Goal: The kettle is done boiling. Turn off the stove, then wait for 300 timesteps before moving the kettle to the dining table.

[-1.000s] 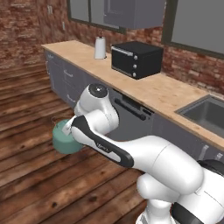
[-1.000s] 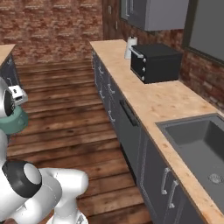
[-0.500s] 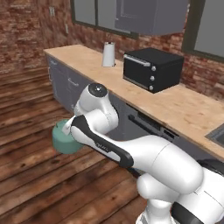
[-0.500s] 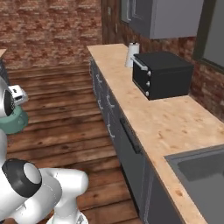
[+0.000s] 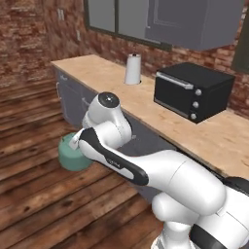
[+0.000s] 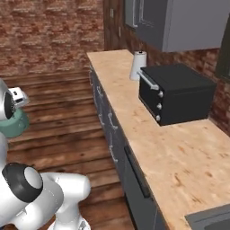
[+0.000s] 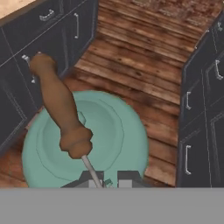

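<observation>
**Base rolls along the counter run; kettle rides in the end effector**

Since the earlier frames the whole view has slid: the sink has dropped out of the left base view and the microwave [image 5: 197,91] now sits larger and nearer the right edge, so the base has driven on, while the kettle [image 5: 73,152] keeps its place beside the arm.

One kettle, teal-green, hangs above the wooden plank floor [image 5: 29,194], clear of the boards. In the hand view the end effector [image 7: 110,180] is closed on the thin wire end of the kettle's handle [image 7: 61,109], whose brown wooden grip arches over the lid. The two finger tips sit close together at the kettle's near rim.

One tabletop [image 6: 148,134] of light wood runs over grey drawers. On it stand two things: the one black microwave near the back wall, and one white paper towel roll [image 5: 133,69] just beyond it, toward the far end. They stand apart, not touching.

Grey wall cabinets [image 6: 179,22] hang above.
</observation>
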Available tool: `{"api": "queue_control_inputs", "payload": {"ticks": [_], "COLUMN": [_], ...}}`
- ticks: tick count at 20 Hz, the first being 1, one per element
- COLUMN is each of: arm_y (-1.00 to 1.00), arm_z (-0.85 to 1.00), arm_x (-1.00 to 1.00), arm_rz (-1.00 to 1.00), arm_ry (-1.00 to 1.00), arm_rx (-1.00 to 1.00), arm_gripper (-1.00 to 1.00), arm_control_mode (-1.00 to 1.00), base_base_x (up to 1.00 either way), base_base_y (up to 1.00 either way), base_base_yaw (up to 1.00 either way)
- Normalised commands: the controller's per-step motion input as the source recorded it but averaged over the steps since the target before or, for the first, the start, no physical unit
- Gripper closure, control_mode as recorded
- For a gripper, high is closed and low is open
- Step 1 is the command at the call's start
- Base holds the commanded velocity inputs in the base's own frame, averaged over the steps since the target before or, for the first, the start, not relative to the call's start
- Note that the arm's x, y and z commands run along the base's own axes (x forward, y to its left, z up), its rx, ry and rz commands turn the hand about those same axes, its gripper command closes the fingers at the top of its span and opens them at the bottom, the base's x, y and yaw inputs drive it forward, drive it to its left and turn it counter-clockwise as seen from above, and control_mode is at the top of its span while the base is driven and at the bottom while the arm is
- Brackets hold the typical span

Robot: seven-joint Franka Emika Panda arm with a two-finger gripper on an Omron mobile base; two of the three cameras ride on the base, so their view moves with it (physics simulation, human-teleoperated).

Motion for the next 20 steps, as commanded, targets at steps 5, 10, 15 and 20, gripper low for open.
{"api": "queue_control_inputs", "payload": {"ticks": [5, 10, 15, 20], "arm_y": [0.00, 0.00, 0.00, 0.00], "arm_z": [0.00, 0.00, 0.00, 0.00], "arm_x": [0.00, 0.00, 0.00, 0.00], "arm_rz": [0.00, 0.00, 0.00, 0.00], "arm_ry": [0.00, 0.00, 0.00, 0.00], "arm_rx": [0.00, 0.00, 0.00, 0.00], "arm_gripper": [1.00, 1.00, 1.00, 1.00], "arm_control_mode": [1.00, 1.00, 1.00, 1.00], "base_base_x": [0.92, 0.90, 0.91, 0.89], "base_base_y": [0.09, 0.23, 0.23, 0.23], "base_base_yaw": [0.00, 0.00, 0.00, 0.00]}}
